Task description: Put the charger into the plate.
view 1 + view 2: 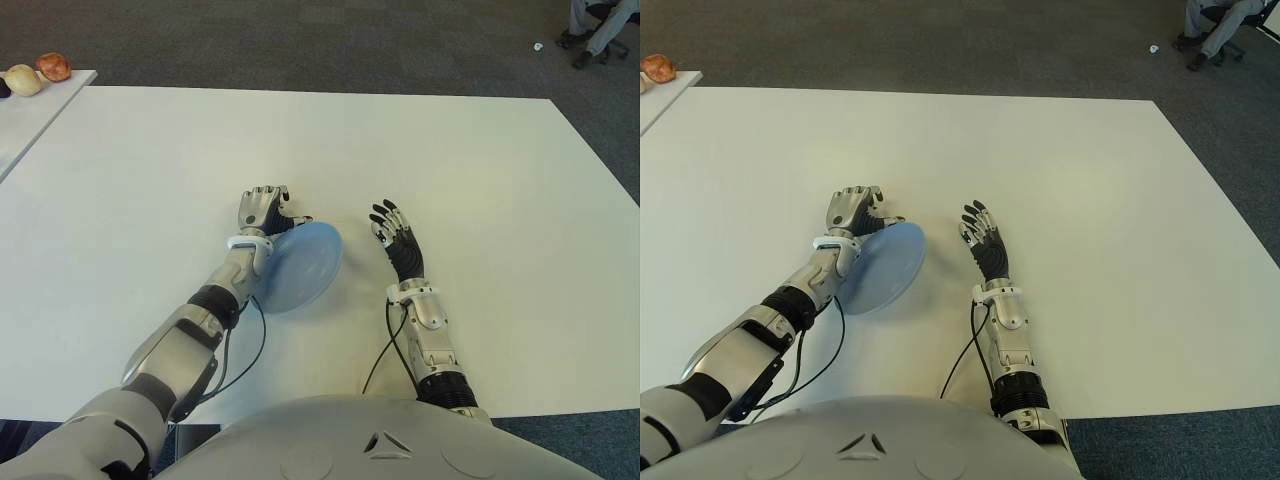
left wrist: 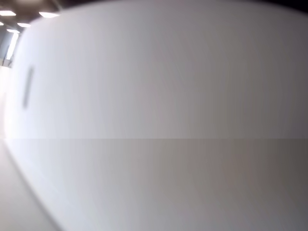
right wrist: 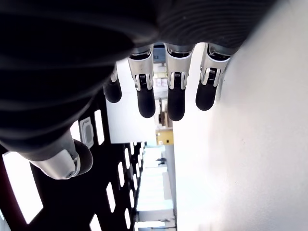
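Plate (image 1: 300, 268): round, pale blue, smooth; leaning against the left thumb and wrist, tilted, contents hidden.
Left hand (image 1: 264, 212): fingers curled beside plate.
Right hand (image 1: 398, 240): fingers spread, nothing held.
Worktop (image 1: 480, 180): white, matte.

On the table (image 1: 450, 170), the plate (image 1: 300, 268) lies between the left hand (image 1: 262, 212) and right hand (image 1: 397, 240).
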### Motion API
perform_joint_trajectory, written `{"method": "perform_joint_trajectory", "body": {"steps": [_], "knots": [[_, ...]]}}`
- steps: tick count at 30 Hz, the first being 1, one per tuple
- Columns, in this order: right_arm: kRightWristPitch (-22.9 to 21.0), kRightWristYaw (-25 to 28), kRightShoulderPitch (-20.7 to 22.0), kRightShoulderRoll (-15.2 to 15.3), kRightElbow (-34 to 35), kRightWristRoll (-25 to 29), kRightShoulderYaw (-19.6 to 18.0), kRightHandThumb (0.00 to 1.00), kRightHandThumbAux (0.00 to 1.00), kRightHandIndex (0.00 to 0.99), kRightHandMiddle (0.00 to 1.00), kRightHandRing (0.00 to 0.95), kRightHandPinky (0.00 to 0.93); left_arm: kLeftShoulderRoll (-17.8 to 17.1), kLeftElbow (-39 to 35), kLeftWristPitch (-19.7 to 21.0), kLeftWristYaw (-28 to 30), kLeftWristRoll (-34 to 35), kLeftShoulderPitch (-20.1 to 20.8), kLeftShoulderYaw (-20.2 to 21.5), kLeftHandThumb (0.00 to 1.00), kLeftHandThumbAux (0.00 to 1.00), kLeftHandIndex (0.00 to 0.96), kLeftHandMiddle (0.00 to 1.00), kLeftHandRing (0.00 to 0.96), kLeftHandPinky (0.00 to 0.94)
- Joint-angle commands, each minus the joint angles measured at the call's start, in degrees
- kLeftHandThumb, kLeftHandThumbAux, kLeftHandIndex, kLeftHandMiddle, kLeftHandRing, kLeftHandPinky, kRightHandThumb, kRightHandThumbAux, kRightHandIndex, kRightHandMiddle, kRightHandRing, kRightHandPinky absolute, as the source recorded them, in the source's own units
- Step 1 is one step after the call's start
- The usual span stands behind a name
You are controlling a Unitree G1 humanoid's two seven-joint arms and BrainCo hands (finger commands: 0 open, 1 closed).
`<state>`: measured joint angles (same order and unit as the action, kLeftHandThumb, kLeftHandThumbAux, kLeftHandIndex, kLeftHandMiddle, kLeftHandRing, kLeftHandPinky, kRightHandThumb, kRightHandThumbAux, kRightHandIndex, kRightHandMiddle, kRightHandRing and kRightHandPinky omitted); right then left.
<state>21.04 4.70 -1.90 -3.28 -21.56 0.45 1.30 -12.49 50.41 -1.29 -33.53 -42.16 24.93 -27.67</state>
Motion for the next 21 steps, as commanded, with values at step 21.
{"method": "perform_joint_trajectory", "body": {"steps": [21], "knots": [[-2.02, 0.78, -1.67, -0.52, -1.29, 0.96, 0.36, 0.000, 0.541, 0.079, 0.187, 0.173, 0.175, -1.04, -0.42, -2.50, -1.24, 0.07, -3.22, -0.14, 0.750, 0.698, 0.442, 0.867, 0.866, 0.853]]}}
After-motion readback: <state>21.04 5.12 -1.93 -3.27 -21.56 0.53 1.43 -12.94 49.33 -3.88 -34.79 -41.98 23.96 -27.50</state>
